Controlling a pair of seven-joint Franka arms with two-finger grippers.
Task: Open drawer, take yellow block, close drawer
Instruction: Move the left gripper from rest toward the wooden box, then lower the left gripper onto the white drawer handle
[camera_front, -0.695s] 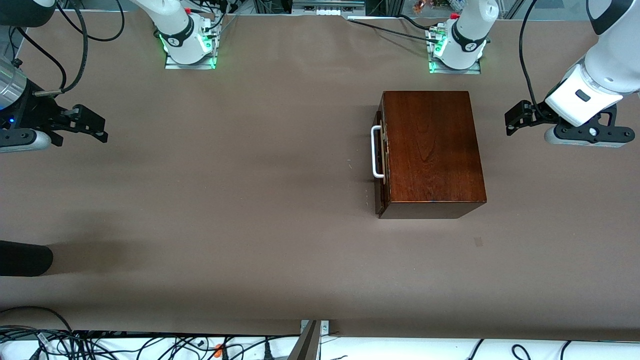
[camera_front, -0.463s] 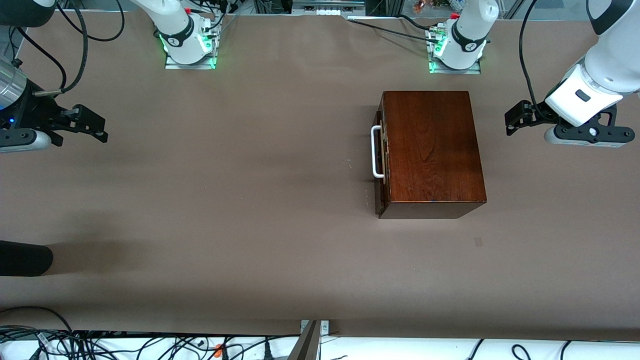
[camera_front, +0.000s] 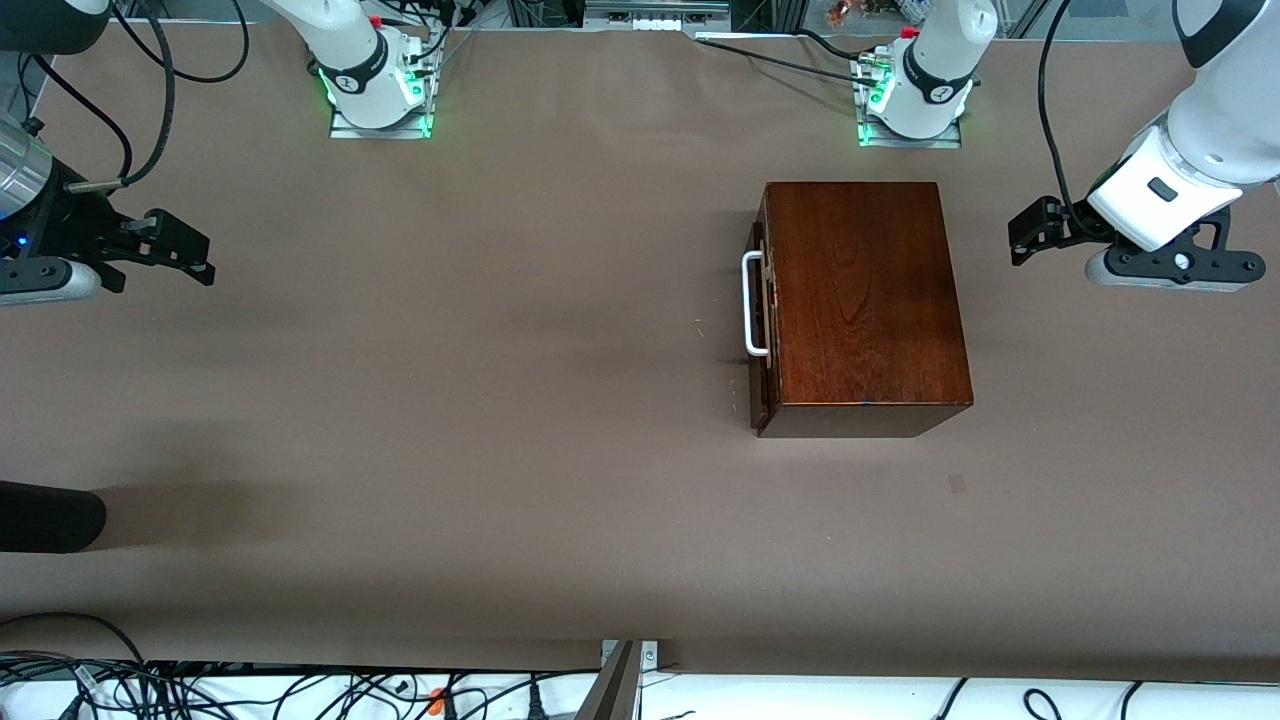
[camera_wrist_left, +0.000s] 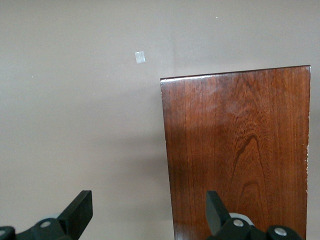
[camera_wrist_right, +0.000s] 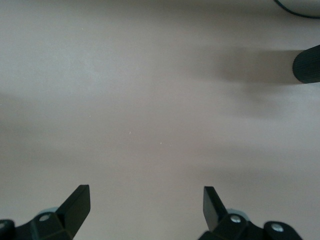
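Quick count of what's on the worktop (camera_front: 500, 400): 1 wooden box (camera_front: 860, 290), 1 drawer (camera_front: 762, 320) in it, 1 white handle (camera_front: 750, 305), and 2 arms with 1 gripper each. No yellow block showing anywhere in the 3 views, so I can't say where it sits.

The box is dark reddish-brown with a glossy top and clear wood grain, standing toward the left arm's end of the worktop, just in front of that arm's base (camera_front: 915, 95). The drawer is pushed in, its dark front about flush with the side of the box that faces the right arm's end. The handle is a white U-shaped bar sticking out from that front, running along it. Nothing of the drawer's inside is visible.

The left gripper (camera_front: 1030, 232) hangs over bare worktop beside the box, at the end of the worktop, not touching it. In the left wrist view its jaws are spread wide, with 1 fingertip (camera_wrist_left: 80, 207) over the worktop and the other over the box's top (camera_wrist_left: 240, 150). There's also 1 small pale scrap of tape (camera_wrist_left: 140, 57) on the worktop near the box's corner.

The right gripper (camera_front: 185, 250) hangs over bare worktop way off at the right arm's end, well apart from the box, jaws spread wide too, nothing between them. 1 dark rounded object (camera_front: 45, 515) pokes in at the edge of the worktop there.
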